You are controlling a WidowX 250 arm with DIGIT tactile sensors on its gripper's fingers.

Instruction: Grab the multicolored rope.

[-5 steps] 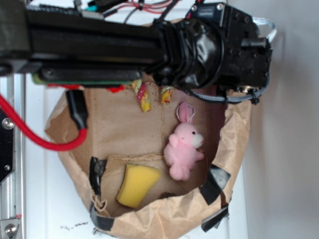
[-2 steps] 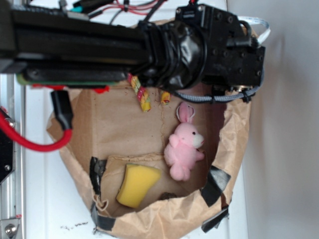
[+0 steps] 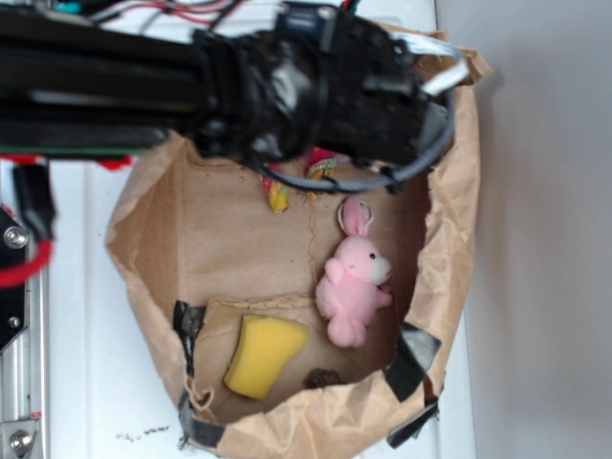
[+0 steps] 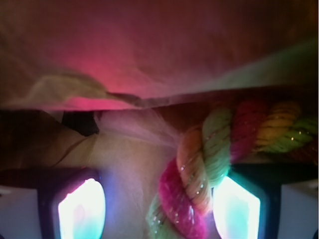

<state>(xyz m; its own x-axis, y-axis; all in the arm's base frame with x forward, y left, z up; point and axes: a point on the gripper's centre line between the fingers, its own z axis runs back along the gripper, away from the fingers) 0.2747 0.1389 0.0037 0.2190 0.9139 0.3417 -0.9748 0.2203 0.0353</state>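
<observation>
The exterior view looks steeply down from above into the brown paper bag (image 3: 449, 239), far enough back to take in the whole bag, with the black arm (image 3: 143, 81) crossing the top of the picture. The wrist view sits low inside the bag, very near, facing the paper wall past its two fingertips (image 4: 82, 209). Both views share the multicolored rope (image 4: 199, 174) and the bag's paper.
</observation>
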